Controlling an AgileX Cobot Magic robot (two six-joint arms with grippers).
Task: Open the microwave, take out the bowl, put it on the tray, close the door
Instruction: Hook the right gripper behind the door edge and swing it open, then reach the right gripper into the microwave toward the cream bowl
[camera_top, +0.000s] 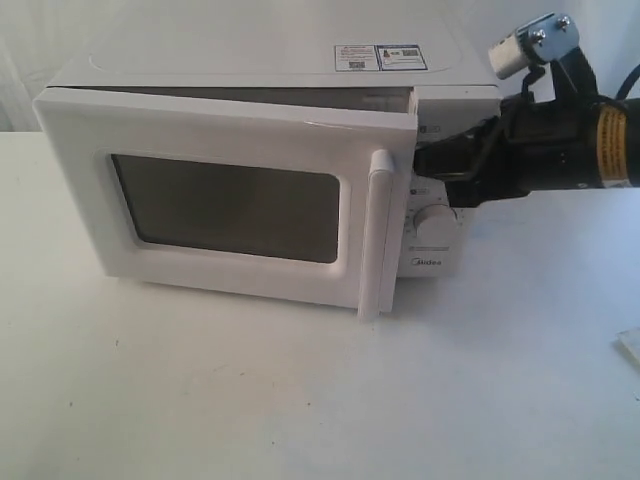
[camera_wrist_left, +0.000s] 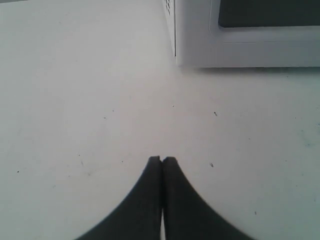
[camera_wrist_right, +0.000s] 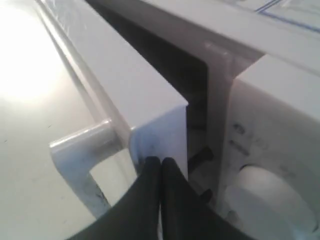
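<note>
1. The left claw (camera_wrist_left: 161, 160) hangs over the bare white table (camera_wrist_left: 75, 100), toward its left side. Its two dark fingers are pressed together with nothing between them. The lower front left corner of the microwave (camera_top: 200, 65) is ahead of it, near but clear of it.
2. The microwave stands toward the back edge of the table, about midway along it, with stickers (camera_top: 380, 57) on its top.
3. The door (camera_top: 230, 130) is hinged on the left and stands partly open. Its free right edge is swung out toward the front edge of the table, leaving a dark gap behind it. What is inside cannot be made out.
4. The dark window (camera_top: 225, 205) fills most of the door, and the tall white handle (camera_top: 378, 235) runs down its right side.
5. The right claw (camera_wrist_right: 161, 161) is clenched, its fingertips together and gripping nothing. The tips sit at the door's free edge, just beside the handle, at the mouth of the gap between the door and the control panel. Whether they touch the edge cannot be told.
6. A round white dial (camera_top: 434, 216) sits on the panel just below the claw.
7. The right arm (camera_top: 540, 150) reaches in from the right edge of the table, level with the top of the panel
</note>
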